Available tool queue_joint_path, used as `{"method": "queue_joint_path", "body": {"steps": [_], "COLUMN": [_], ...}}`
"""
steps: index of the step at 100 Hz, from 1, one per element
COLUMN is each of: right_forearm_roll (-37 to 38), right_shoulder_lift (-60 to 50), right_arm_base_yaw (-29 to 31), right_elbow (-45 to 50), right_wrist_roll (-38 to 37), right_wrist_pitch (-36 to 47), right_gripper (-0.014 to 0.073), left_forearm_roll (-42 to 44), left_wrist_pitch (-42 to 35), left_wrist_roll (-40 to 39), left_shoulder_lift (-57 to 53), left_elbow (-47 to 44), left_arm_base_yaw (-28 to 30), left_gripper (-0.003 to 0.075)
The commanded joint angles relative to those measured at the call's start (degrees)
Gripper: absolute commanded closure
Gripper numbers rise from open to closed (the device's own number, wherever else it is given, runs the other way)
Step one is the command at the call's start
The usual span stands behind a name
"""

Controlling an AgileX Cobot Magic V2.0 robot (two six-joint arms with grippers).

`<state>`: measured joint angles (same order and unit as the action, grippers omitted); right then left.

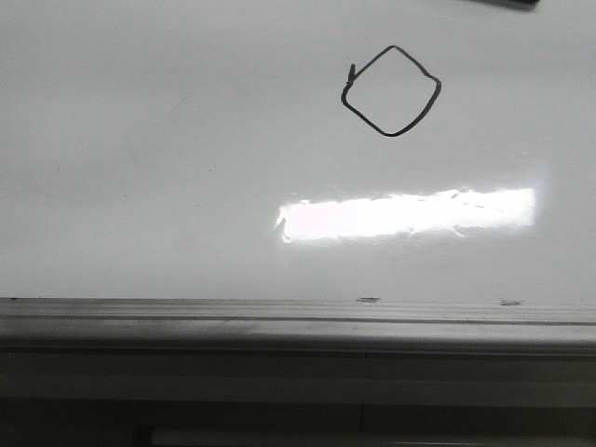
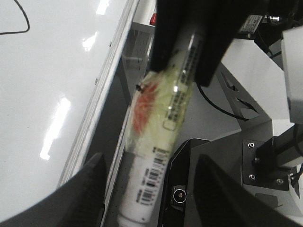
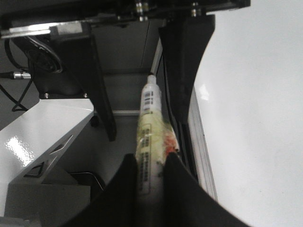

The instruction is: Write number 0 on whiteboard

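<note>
The whiteboard fills the front view, with no gripper over it. The number 0 is a thin black rounded-diamond loop at the upper right, with a short tail at its left corner. Part of its stroke shows in the left wrist view. Off the board's edge, my right gripper is shut on a white marker with barcodes and yellowish tape. My left gripper is open, one finger on either side of the marker's free end, not touching it.
The board's grey metal frame runs along its near edge, with small dark specks beside it. White robot base brackets, cables and a black device lie below the grippers, beside the board.
</note>
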<state>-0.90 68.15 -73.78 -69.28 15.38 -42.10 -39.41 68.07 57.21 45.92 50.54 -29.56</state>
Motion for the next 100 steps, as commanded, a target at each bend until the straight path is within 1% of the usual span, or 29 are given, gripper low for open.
{"method": "queue_joint_path", "body": {"steps": [1, 3, 10, 17, 25, 27, 40, 45, 50, 52, 55, 57, 62, 64, 67, 68, 72, 74, 80, 87, 94, 99, 100], "right_forearm_roll": [-0.2, -0.2, -0.2, -0.2, -0.2, -0.2, -0.2, -0.2, -0.2, -0.2, -0.2, -0.1, 0.9, 1.5, 2.3, 2.4, 3.1, 3.4, 4.3, 6.2, 9.2, 11.2, 11.4], "right_shoulder_lift": [-1.0, -1.0, -1.0, -1.0, -1.0, -1.0, -1.0, -1.0, -1.0, -1.0, -1.0, -1.2, -1.7, -2.1, -2.8, -2.9, -4.2, -5.0, -7.1, -10.1, -13.1, -15.4, -15.7], "right_arm_base_yaw": [-0.4, -0.4, -0.4, -0.4, -0.4, -0.4, -0.4, -0.1, 0.6, 1.0, 1.6, 2.1, 3.4, 4.1, 4.9, 5.1, 6.4, 7.1, 9.3, 11.6, 13.5, 14.4, 14.5], "right_elbow": [-2.1, -2.1, -2.1, -2.1, -2.1, -2.1, -2.1, -2.1, -2.1, -2.1, -2.1, -2.1, -2.1, -2.1, -2.1, -2.1, -2.1, -2.1, -2.1, -2.1, -1.9, -1.5, -1.2], "right_wrist_roll": [0.7, 0.7, 0.7, 0.7, 0.7, 0.7, 0.7, 0.7, 0.7, 0.7, 0.5, -0.2, -2.4, -3.5, -4.7, -4.9, -6.1, -6.7, -8.0, -10.7, -14.0, -15.4, -15.4], "right_wrist_pitch": [3.9, 3.9, 3.9, 3.9, 3.9, 3.9, 4.3, 4.3, 4.3, 4.2, 4.0, 4.0, 4.1, 4.1, 4.1, 4.1, 4.1, 4.1, 4.1, 4.0, 3.1, 2.1, 2.0], "right_gripper": [0.0644, 0.0644, 0.0644, 0.0644, 0.0644, 0.0644, 0.0639, 0.0618, 0.0562, 0.0525, 0.0448, 0.0412, 0.0265, 0.023, 0.0148, 0.0148, 0.0065, 0.0047, 0.0048, 0.0091, 0.0174, 0.0265, 0.0297], "left_forearm_roll": [-2.6, -2.6, -2.6, -2.6, -2.6, -2.6, -2.8, -3.4, -4.1, -4.4, -4.9, -5.3, -5.9, -6.3, -6.6, -6.7, -7.0, -7.0, -7.4, -8.8, -12.4, -15.8, -16.3], "left_wrist_pitch": [-2.8, -3.0, -3.5, -4.1, -4.6, -4.6, -4.6, -4.7, -5.5, -6.2, -7.4, -8.6, -11.4, -12.7, -14.6, -15.6, -18.5, -20.5, -27.2, -35.5, -43.1, -47.6, -48.2], "left_wrist_roll": [0.1, 0.1, 0.1, 0.1, 0.1, 0.2, 0.2, 0.2, 0.0, -0.1, -1.1, -1.8, -3.3, -3.8, -4.6, -4.8, -6.4, -7.4, -10.3, -13.9, -15.2, -15.2, -15.2], "left_shoulder_lift": [0.7, 0.9, 1.0, 1.0, 1.0, 1.0, 1.0, 1.0, 1.0, 1.0, 1.0, 1.0, 1.0, 1.0, 1.0, 1.0, 0.8, 0.8, 0.8, 0.8, 1.0, 1.3, 1.5], "left_elbow": [1.9, 1.9, 1.9, 1.9, 1.9, 1.9, 1.9, 1.9, 1.5, 1.1, 0.5, 0.1, -1.1, -1.7, -2.5, -2.9, -4.1, -4.8, -7.1, -9.9, -12.4, -13.9, -14.1], "left_arm_base_yaw": [-0.4, -0.4, -0.4, -0.4, -0.4, -0.4, -0.4, -0.4, -0.4, -0.4, -0.4, -0.4, -0.4, -0.4, -0.4, -0.4, -0.4, -0.4, -0.4, -0.4, -0.4, -0.4, -0.4], "left_gripper": [0.0405, 0.0416, 0.0491, 0.0589, 0.072, 0.0739, 0.074, 0.074, 0.074, 0.074, 0.074, 0.074, 0.074, 0.074, 0.074, 0.074, 0.074, 0.074, 0.074, 0.074, 0.074, 0.074, 0.074]}}
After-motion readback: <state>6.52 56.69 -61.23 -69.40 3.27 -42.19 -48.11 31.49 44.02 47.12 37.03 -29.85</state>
